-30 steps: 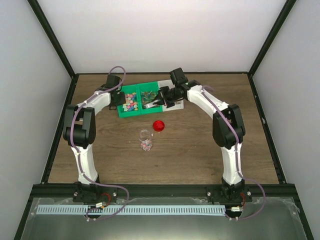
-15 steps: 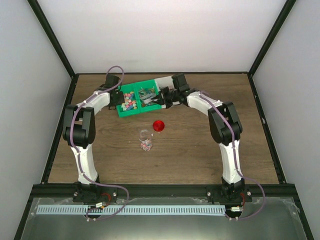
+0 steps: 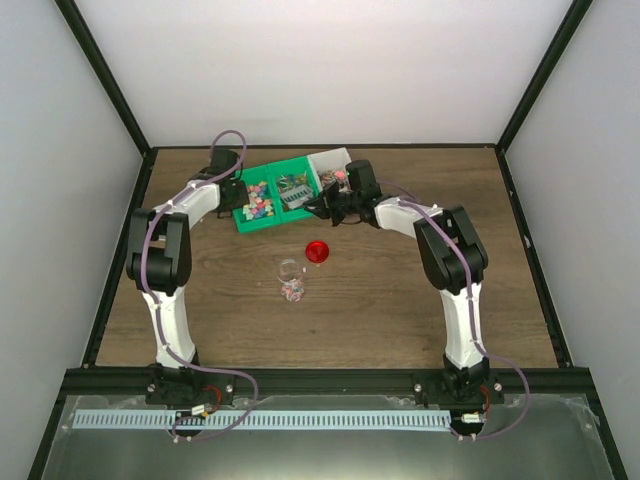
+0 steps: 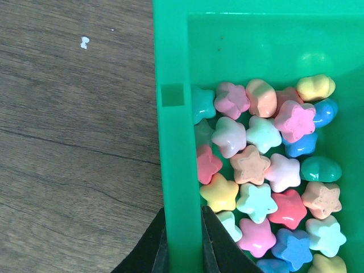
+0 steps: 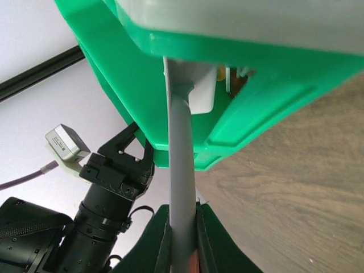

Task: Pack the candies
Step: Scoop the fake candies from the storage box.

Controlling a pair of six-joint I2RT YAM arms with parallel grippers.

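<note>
Nothing legible: no text, label, brand or number can be read in any of the three views. The small grey module (image 5: pixel 67 149) on the cable, lower left of the right wrist view, is too blurred to tell whether it bears any marking.
</note>
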